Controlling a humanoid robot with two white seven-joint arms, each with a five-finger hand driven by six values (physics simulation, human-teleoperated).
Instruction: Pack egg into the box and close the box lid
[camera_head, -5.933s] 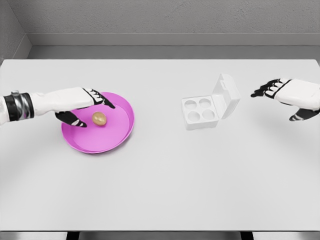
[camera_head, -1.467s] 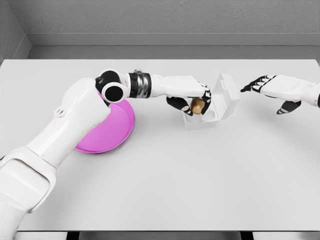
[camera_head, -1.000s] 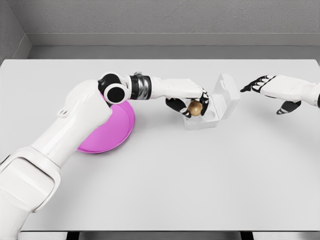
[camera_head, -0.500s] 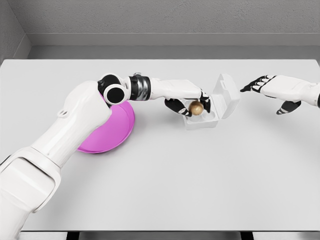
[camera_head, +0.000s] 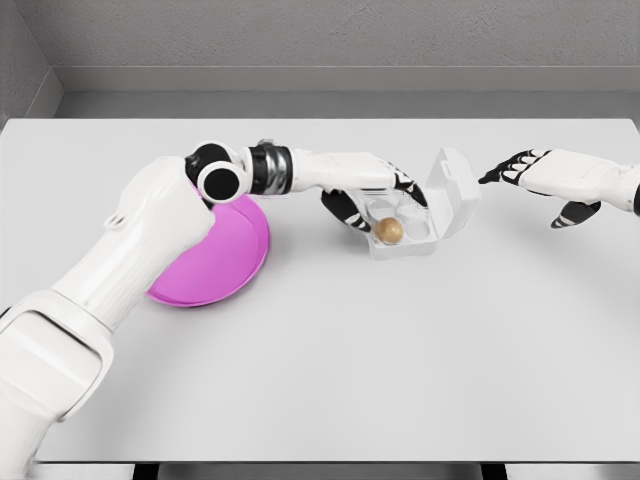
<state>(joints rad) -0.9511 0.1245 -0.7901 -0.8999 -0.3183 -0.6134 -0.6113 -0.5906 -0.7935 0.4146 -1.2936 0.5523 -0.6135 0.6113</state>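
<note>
**Egg sits in the front-left cup of the open box**

Egg (camera_head: 389, 230), small, round and tan-brown, rests in the near-left cup of the white four-cup moulded box (camera_head: 404, 238), just below and right of the left hand's fingertips. No finger appears to touch it.

Reaching in from the picture's left, the left hand (camera_head: 365, 195) hangs over the box's left edge, its black-padded fingers (camera_head: 343, 208) loosely apart and holding nothing. The thumb and lower fingers lie at the box's left rim, while the upper fingers stretch over the box's far edge to the far-right cup. Behind the wrist, the white forearm carries a silver band, and the elbow joint crosses over the far rim of the shallow round magenta plate (camera_head: 215, 262), which lies well to the left of the hand.

On the far side of the hand, the box's white hinged lid (camera_head: 455, 190) stands open, tilted up and back from the right-rear edge of the tray. The three other cups are seen empty or partly hidden by the fingers.

Well to the right of the lid, the right hand (camera_head: 548, 180) hovers above the pale grey table (camera_head: 400, 360), fingers spread and pointing toward the lid, holding nothing and clear of the box.
</note>
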